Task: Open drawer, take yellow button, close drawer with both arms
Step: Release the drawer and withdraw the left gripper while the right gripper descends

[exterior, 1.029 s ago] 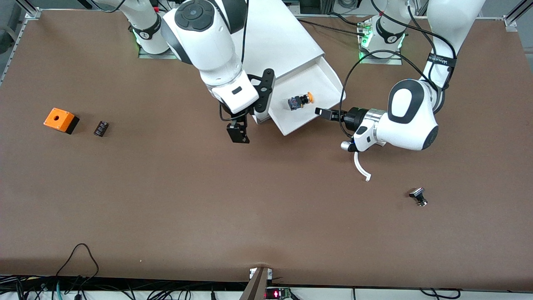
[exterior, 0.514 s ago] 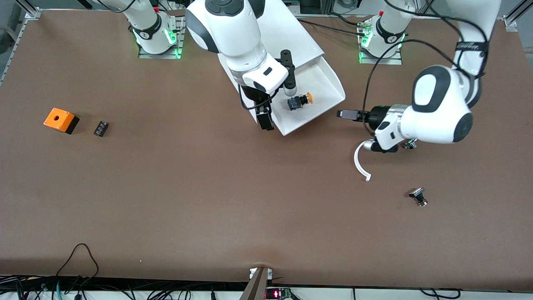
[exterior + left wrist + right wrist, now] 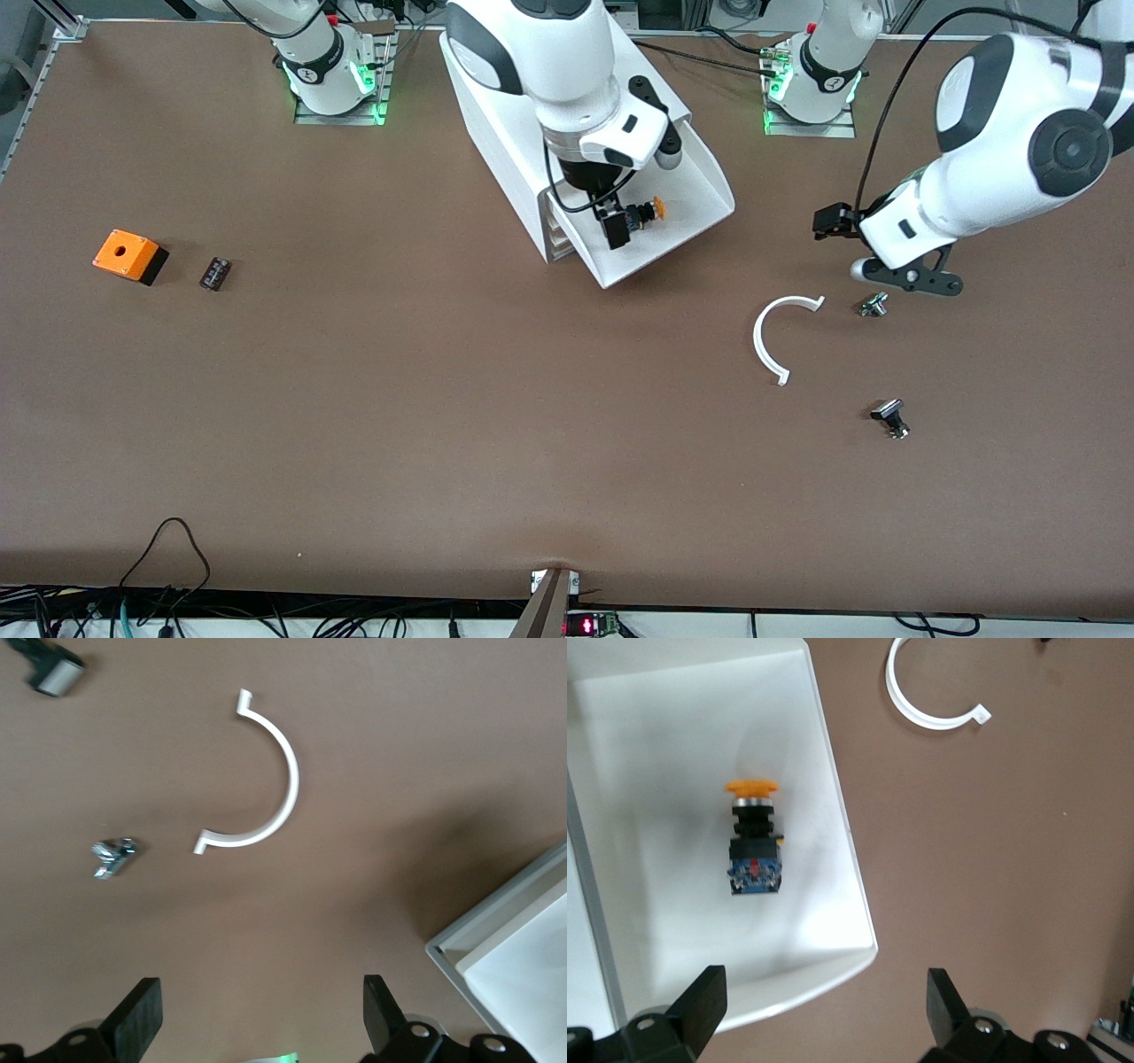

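The drawer (image 3: 700,182) stands pulled out of the white cabinet (image 3: 514,151). The button (image 3: 640,213), orange cap and black body, lies on its side in the drawer. My right gripper (image 3: 613,228) hangs open over the drawer well above the button. In the right wrist view the button (image 3: 753,846) lies on the drawer floor (image 3: 664,771), ahead of the open, empty right gripper (image 3: 824,1010). My left gripper (image 3: 834,223) is open and empty over bare table toward the left arm's end, apart from the drawer; its own view (image 3: 261,1014) shows the drawer's corner (image 3: 509,943).
A white C-shaped strip (image 3: 769,341) lies on the table, nearer the front camera than the drawer. A small silver button (image 3: 873,305) and a black-capped one (image 3: 890,417) lie by it. An orange box with a hole (image 3: 130,255) and a small black block (image 3: 215,273) sit toward the right arm's end.
My right gripper has moved from beside the cabinet's front to over the drawer, well above the button. My left gripper has drawn back from the drawer toward the left arm's end.
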Tool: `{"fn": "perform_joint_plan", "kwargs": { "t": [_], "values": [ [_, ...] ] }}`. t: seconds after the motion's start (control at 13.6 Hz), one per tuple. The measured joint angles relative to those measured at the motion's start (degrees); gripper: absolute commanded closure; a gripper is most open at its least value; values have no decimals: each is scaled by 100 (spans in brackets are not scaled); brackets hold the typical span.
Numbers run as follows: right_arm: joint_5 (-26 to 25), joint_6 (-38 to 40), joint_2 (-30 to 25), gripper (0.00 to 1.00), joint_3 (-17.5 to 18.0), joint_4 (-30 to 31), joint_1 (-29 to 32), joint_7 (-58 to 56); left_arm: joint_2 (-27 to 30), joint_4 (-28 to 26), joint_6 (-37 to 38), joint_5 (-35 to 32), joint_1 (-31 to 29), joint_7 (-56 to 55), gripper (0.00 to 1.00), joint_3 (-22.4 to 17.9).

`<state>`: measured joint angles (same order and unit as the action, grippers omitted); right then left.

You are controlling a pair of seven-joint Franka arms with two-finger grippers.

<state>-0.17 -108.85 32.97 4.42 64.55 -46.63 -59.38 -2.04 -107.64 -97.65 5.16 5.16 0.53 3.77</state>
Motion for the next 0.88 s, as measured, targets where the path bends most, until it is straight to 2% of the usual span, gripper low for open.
{"fn": "perform_joint_plan", "kwargs": {
  "t": [0.29, 0.44, 0.88],
  "values": [
    [0, -165, 488, 0, -1, -64, -176, -11, 373, 0, 3, -140, -188, 2, 0, -176],
    [0, -245, 642, 0, -2, -101, -201, -76, 556, 0, 4, -512, -207, -3, 0, -240],
    [0, -180, 692, 0, -2, -138, -245, -144, 755, 118, -6, -733, -351, -302, 0, -479]
  ]
}}
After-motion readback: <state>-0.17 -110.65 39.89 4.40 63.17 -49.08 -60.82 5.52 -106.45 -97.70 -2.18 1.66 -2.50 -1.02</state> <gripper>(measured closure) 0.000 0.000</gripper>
